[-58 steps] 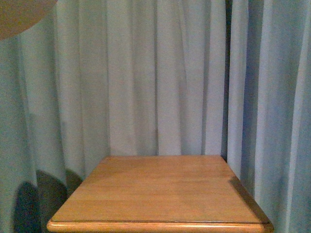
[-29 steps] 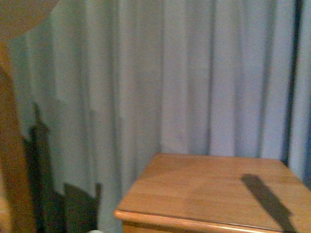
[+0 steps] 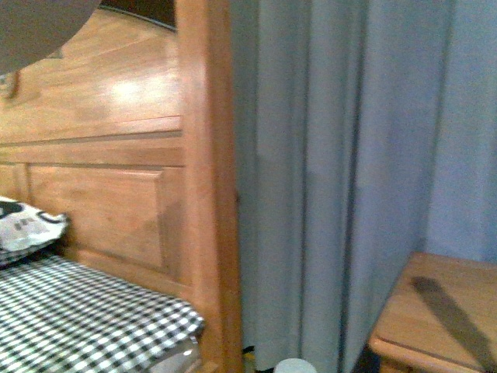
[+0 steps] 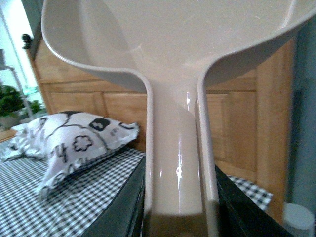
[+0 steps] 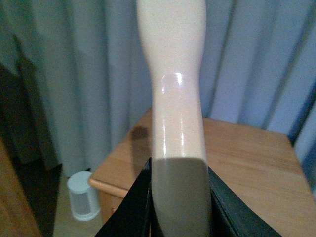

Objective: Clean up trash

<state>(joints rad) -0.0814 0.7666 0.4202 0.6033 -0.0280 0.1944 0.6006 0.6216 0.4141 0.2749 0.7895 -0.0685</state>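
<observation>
The trash is out of view in all three views. My left gripper [image 4: 178, 215] is shut on the handle of a beige dustpan [image 4: 173, 44], whose wide scoop fills the top of the left wrist view. A rounded beige edge, likely that scoop [image 3: 35, 31], shows in the top left corner of the front view. My right gripper [image 5: 178, 210] is shut on the pale brush handle [image 5: 174, 98], which stands up in front of the curtain. The brush's bristles are not visible.
A bed with a black-and-white checked cover [image 3: 85, 322] and wooden headboard [image 3: 116, 155] lies on the left, with a patterned pillow [image 4: 74, 140] against the headboard. Grey-blue curtains [image 3: 349, 155] hang behind. A wooden nightstand [image 3: 443, 318] stands on the right; a white cylinder [image 5: 85, 195] sits on the floor between.
The front view has swung left: the nightstand slid from the centre to the right edge, and the headboard, bed and pillow came into view.
</observation>
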